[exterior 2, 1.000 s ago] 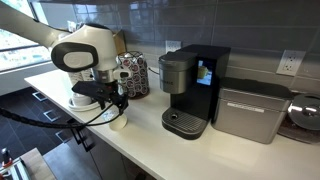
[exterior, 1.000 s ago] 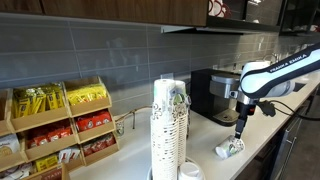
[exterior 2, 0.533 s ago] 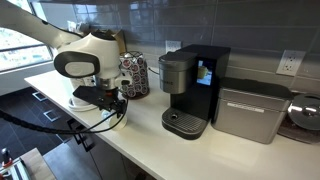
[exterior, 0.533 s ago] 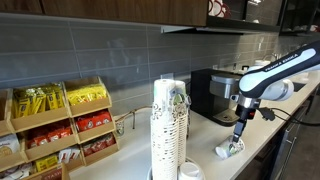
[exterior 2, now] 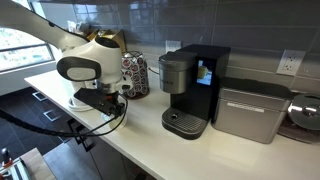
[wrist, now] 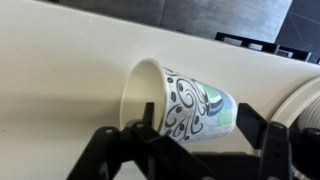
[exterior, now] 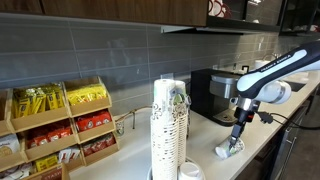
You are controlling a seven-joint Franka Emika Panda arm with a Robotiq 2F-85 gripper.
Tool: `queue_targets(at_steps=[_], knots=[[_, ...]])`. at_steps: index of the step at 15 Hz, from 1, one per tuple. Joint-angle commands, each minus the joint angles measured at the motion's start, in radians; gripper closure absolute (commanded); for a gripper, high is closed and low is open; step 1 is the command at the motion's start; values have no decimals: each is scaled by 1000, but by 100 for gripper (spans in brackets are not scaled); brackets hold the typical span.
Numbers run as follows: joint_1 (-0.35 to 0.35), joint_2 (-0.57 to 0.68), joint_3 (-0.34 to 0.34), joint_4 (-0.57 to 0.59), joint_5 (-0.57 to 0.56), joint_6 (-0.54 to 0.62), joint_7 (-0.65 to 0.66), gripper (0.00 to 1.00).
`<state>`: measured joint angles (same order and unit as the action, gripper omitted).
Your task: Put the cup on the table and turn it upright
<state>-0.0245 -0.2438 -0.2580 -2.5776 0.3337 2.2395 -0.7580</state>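
Cup (wrist: 185, 105) is seen lying on its side on the table (wrist: 60, 80), mouth turned toward the left of the wrist view, base toward the right; the printed wall is facing up. In an exterior view the cup (exterior: 229, 150) is found near the front edge of the table (exterior: 200, 135), in front of the coffee machine (exterior: 210, 92) and well apart from the tall stack of nested cups (exterior: 168, 130) and the snack rack (exterior: 60, 125). Gripper (wrist: 196, 116) is held directly over the cup, pointed down, jaws spread wide and straddling it lengthwise: one finger is placed at the rim end, the other just past the base. Claw is read as released; no squeeze or dent in the paper wall is visible, though light contact cannot be ruled out. From outside, the gripper (exterior: 237, 138) is seen low, right at the cup. In the opposite exterior view the cup is partly visible below the gripper. Status as judged: placement on the table is done, since the cup is resting on the surface. Uprighting is not done. A regrip across the wall and a tilt onto the base are presumably required next; the thin paper is likely to be crushed if clamped hard.
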Motion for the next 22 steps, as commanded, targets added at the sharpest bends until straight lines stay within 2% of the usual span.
queue_targets(at_steps=[1, 7, 11, 14, 17, 22], knots=[[-5, 0, -6, -7, 71, -7, -60, 47], [-2, -38, 10, -3, 121, -12, -106, 92], [-1, -84, 63, 0, 32, 10, -57, 95], [-6, -110, 130, -8, -133, 42, 19, 90], [-8, -125, 185, -21, -316, 83, 109, 91], [-2, -122, 222, -38, -511, 134, 238, 91]])
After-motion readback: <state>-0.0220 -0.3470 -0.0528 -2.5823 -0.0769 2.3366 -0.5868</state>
